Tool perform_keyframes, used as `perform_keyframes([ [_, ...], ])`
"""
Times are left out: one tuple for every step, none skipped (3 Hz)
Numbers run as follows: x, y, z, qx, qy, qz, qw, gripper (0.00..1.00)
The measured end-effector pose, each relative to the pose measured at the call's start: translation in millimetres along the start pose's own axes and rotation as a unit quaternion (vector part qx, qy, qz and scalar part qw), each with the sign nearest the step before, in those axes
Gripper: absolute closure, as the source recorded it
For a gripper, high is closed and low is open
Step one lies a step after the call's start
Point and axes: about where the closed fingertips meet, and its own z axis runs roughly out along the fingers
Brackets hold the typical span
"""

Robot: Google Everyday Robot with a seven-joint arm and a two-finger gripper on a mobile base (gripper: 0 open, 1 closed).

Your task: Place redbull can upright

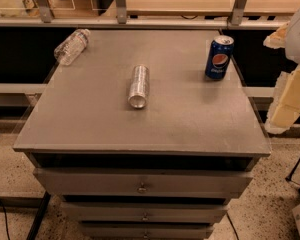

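The redbull can [138, 86] lies on its side near the middle of the grey cabinet top [180, 119]. It looks silver from here, and one round end faces the front edge. My gripper [283, 109] hangs at the right edge of the view, beyond the cabinet's right side. It is well apart from the can and holds nothing that I can see.
A blue Pepsi can [219, 57] stands upright at the back right of the top. A clear plastic water bottle [72, 46] lies on its side at the back left corner. Drawers [140, 184] sit below the front edge. A rail and tables run behind.
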Motion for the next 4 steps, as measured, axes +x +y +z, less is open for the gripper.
perform_keyframes([
  [-1.4, -0.7, -0.8, 0.002, -0.002, -0.001, 1.0000, 0.00],
  [-22.1, -16.7, 0.7, 0.014, -0.022, 0.021, 0.9994, 0.00],
  [-59.2, -43.7, 12.6, 0.012, -0.054, 0.057, 0.9968, 0.00],
  [-96.0, -66.2, 32.2, 0.001, -0.051, 0.101, 0.9936, 0.00],
])
